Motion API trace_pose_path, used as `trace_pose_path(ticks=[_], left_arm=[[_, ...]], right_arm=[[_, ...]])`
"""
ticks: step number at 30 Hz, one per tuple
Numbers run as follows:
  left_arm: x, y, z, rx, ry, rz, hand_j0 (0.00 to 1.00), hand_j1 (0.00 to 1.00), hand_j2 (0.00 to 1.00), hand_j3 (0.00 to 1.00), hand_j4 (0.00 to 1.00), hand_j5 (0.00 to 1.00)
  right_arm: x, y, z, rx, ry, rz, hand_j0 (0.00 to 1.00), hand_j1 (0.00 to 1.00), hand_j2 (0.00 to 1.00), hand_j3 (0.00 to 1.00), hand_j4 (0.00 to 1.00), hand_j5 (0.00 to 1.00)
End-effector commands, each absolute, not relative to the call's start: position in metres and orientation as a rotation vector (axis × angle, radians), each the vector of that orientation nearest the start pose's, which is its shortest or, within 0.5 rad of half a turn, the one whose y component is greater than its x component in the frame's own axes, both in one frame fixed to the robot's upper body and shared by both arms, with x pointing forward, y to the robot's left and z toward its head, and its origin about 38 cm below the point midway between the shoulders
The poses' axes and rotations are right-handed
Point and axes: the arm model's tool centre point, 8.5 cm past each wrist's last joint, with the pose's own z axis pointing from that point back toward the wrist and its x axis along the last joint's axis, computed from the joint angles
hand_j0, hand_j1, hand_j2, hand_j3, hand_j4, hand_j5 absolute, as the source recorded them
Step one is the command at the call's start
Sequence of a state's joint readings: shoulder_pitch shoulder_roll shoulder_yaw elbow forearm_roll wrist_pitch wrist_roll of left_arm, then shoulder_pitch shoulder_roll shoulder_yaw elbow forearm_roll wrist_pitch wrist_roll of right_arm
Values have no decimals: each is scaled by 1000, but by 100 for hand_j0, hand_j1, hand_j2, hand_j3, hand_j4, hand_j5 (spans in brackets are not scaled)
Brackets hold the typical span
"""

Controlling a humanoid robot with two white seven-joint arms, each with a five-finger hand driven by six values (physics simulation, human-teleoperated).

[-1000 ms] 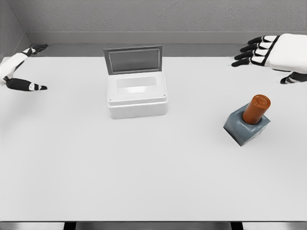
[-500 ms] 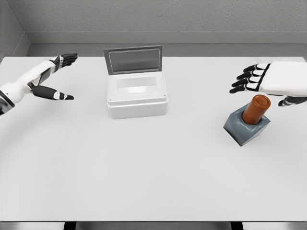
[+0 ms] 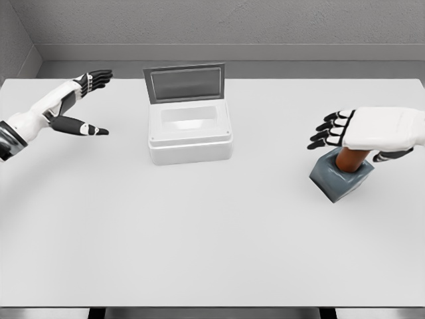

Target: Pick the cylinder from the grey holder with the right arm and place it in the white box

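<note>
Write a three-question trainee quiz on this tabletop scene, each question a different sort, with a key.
1. True or false: the right robot hand has lifted the cylinder out of the grey holder.
2. The white box has its lid: A) shut B) open C) missing.
3. Fill in: the left robot hand holds ____.

Key: 1 false, the cylinder stands in the holder under the open hand. 2 B. 3 nothing.

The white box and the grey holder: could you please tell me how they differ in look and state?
The white box is larger and pale, while the grey holder is small and dark. The box stands square to the table edge with its lid raised and shows nothing inside; the holder sits turned at an angle and has an orange cylinder standing in it, under the right hand. Both rest on the white table.
</note>
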State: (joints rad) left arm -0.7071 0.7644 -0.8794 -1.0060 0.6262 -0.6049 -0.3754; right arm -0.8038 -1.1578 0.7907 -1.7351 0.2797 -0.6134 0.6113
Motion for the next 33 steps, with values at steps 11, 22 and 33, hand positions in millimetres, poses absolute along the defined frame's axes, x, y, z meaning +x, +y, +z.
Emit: trace_pose_path(ticks=[11,22,33], left_arm=[[476,361,162,-80,-1614,-1005,100,100,100,100,100,100],[473,352,158,-84,-1594,-1065,100,100,100,100,100,100],[474,348,156,-93,-1594,-1067,100,100,100,100,100,100]], right_arm=[[393,-339,280,636,1560,-3180,100,100,100,100,100,100],[397,-339,277,645,1554,-3184,100,100,100,100,100,100],[398,-332,271,622,1550,-3178,100,100,100,100,100,100]])
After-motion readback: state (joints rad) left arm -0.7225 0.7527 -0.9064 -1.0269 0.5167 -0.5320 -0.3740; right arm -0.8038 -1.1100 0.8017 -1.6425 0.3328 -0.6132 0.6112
